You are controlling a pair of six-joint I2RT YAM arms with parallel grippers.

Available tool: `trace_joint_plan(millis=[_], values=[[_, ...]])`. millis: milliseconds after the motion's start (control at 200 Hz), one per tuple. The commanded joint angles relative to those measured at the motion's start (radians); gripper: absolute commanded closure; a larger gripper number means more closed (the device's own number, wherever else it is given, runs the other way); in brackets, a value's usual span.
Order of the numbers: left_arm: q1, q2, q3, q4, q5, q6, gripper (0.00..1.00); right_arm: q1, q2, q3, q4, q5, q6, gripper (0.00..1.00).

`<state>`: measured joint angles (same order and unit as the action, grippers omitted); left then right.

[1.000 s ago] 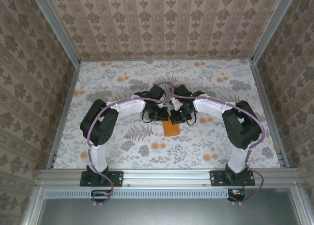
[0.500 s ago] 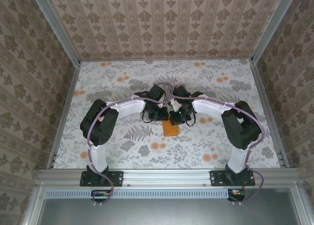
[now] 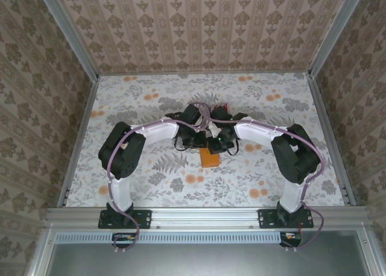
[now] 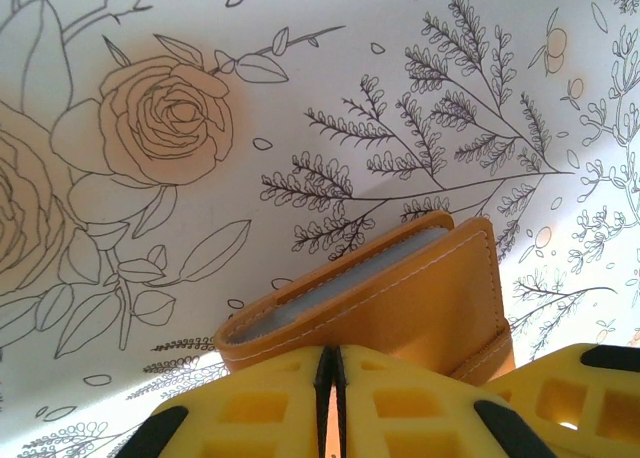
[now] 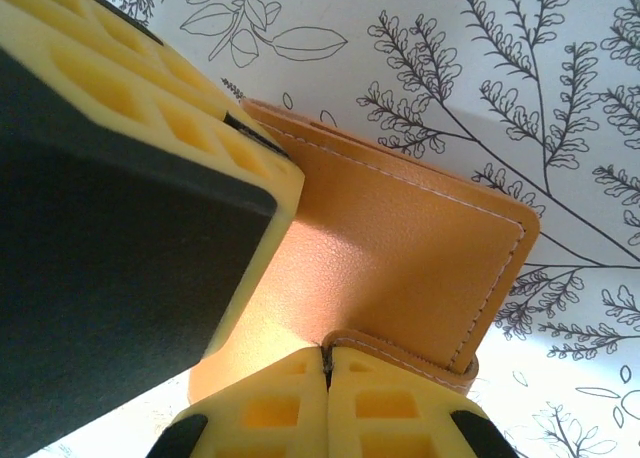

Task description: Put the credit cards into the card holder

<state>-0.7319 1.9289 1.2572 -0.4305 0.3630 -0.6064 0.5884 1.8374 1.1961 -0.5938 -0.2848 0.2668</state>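
From above, the left arm [image 3: 154, 130] and right arm [image 3: 259, 130] meet near the middle of the floral tabletop [image 3: 139, 101], over the orange card holder [image 3: 211, 159].

At the left wrist, the left gripper [image 4: 331, 363] has its fingers pressed together on the closed holder's near edge, an orange sliver between them.

At the right wrist, the right gripper [image 5: 326, 363] has its fingers together at the holder's stitched flap. Whether they pinch it is unclear.

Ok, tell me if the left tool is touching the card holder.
Touching. Left wrist view: left tool pinches the card holder, orange showing between its pads.
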Motion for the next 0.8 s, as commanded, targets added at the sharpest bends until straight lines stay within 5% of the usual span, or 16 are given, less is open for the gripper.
trace_joint_plan(millis=[0, 255, 520, 625, 795], values=[[-0.014, 0.027, -0.027, 0.002, -0.007, -0.005, 0.86, 0.05, 0.121, -0.069, -0.083, 0.128, 0.018, 0.97], [-0.014, 0.01, -0.048, 0.008, -0.019, -0.007, 0.86, 0.085, 0.177, -0.049, -0.127, 0.189, 0.007, 0.97], [-0.002, -0.072, -0.067, 0.008, -0.081, -0.002, 0.84, 0.08, 0.047, -0.013, -0.113, 0.173, 0.018, 0.95], [0.025, -0.133, -0.065, -0.003, -0.121, 0.022, 0.8, 0.071, -0.026, 0.039, -0.124, 0.199, 0.012, 0.85], [0.092, -0.27, -0.093, -0.003, -0.193, 0.05, 0.67, 0.05, -0.143, 0.093, -0.116, 0.284, -0.007, 0.55]])
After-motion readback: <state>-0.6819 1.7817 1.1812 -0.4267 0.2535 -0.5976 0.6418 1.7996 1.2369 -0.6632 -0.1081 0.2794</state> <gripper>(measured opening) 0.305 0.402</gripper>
